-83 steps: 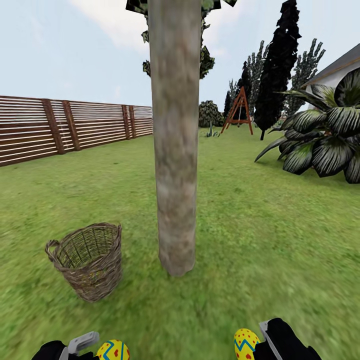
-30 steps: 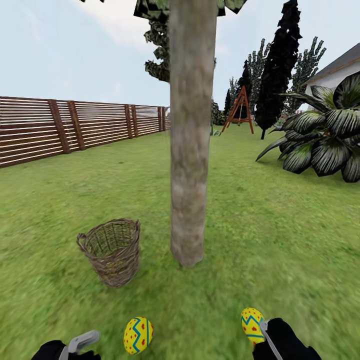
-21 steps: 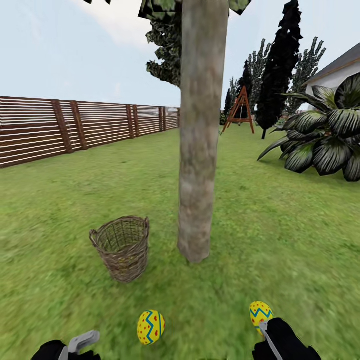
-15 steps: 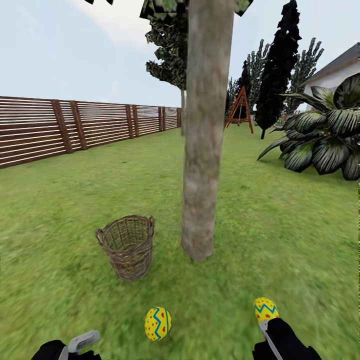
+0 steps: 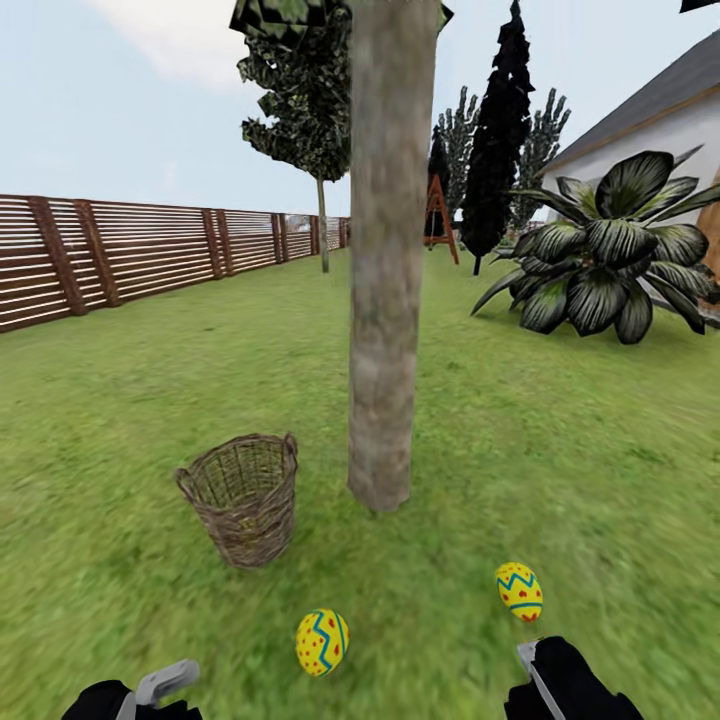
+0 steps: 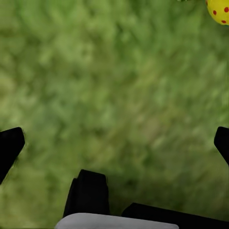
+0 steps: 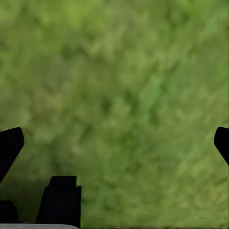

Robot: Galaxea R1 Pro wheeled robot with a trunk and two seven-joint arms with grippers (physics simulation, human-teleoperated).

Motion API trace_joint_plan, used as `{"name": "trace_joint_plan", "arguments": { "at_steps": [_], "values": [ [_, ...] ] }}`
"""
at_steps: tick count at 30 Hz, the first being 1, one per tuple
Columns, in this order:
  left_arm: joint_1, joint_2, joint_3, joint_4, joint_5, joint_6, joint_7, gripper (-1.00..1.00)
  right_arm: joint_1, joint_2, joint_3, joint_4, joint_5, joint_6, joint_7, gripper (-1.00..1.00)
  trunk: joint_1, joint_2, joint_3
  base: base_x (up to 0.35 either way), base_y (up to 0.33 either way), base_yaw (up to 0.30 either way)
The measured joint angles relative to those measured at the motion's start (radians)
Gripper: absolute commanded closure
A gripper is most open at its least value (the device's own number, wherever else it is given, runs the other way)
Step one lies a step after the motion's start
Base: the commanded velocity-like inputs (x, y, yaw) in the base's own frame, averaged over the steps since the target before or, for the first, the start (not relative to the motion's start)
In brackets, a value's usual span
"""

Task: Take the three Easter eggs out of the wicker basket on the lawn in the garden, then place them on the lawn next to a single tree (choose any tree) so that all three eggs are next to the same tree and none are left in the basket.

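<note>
We find two Easter eggs on the lawn (image 5: 560, 440) near the foot of the tree (image 5: 382, 300): one egg (image 5: 322, 642) lies in front of the wicker basket (image 5: 242, 496), the other egg (image 5: 519, 591) lies off to the trunk's right. Both rest free on the grass, clear of either hand.

The left hand (image 6: 114, 143) is spread wide, its finger ends at the frame edges with bare grass between them; a corner of a spotted egg shows at the margin of that wrist view. The right hand (image 7: 114, 143) is likewise spread and empty over grass.

We judge the placing of two eggs done and the third to be outstanding. The basket stands upright just beside the trunk; its interior is not resolved well enough to confirm an egg within. The next move calls for reaching down into the deep basket, then setting that egg near the same trunk.

The garden is open, gently even turf, bounded by a brown slat fence (image 5: 150, 255), with a broad-leaved plant (image 5: 610, 260) and a white house (image 5: 670, 120) at the right.
</note>
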State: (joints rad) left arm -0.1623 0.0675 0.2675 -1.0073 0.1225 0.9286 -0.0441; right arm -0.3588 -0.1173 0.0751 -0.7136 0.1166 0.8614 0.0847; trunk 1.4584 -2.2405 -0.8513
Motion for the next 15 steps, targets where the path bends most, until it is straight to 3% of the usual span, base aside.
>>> {"name": "trace_joint_plan", "arguments": {
  "at_steps": [10, 15],
  "values": [
    [0.0, 0.0, 0.0, 0.0, 0.0, 0.0, 0.0, -1.0, 0.0, 0.005, 0.0, 0.0, 0.002, 0.0, 0.0, -1.0, 0.0, 0.0, 0.0, -0.072, 0.31, -0.277],
    [0.0, 0.0, -0.002, -0.002, 0.0, 0.0, 0.0, -1.0, 0.0, 0.005, 0.0, 0.0, 0.002, 0.001, -0.001, -1.0, 0.0, 0.0, -0.001, -0.058, 0.309, -0.106]
  ]
}}
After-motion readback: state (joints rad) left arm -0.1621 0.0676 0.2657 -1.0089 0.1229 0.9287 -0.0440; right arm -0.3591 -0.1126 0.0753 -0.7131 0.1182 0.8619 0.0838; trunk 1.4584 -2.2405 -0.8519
